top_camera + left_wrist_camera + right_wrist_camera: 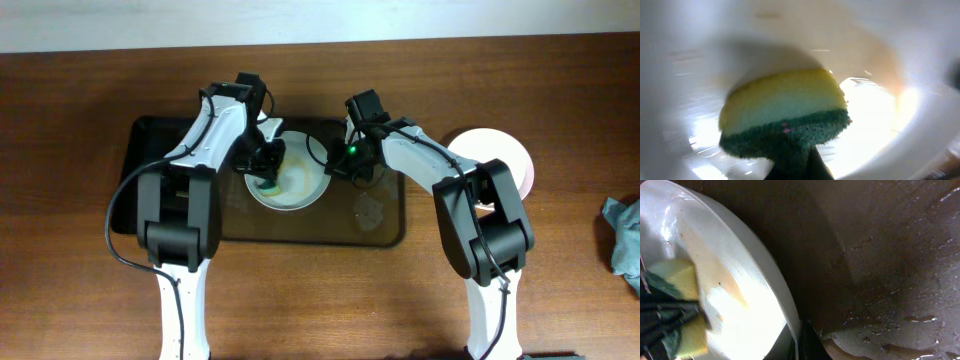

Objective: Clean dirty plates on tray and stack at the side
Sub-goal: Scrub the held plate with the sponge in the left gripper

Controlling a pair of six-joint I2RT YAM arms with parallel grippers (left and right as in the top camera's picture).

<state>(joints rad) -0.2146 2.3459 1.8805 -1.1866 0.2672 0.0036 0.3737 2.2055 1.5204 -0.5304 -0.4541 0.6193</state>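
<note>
Pinching the rim of the white plate with jaws closed, the right gripper seemingly steadies it on the brown tray so the left gripper, clamped on a yellow-and-green sponge, can scrub off the orange-brown smear

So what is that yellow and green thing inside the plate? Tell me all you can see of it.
It is a kitchen sponge: soft yellow foam on one face, a paler band in the middle and a rough dark green scouring layer on the other. The left end effector pinches it at its green edge and presses it against the glossy, orange-smeared inside of the white plate, over the brown tray.
</note>
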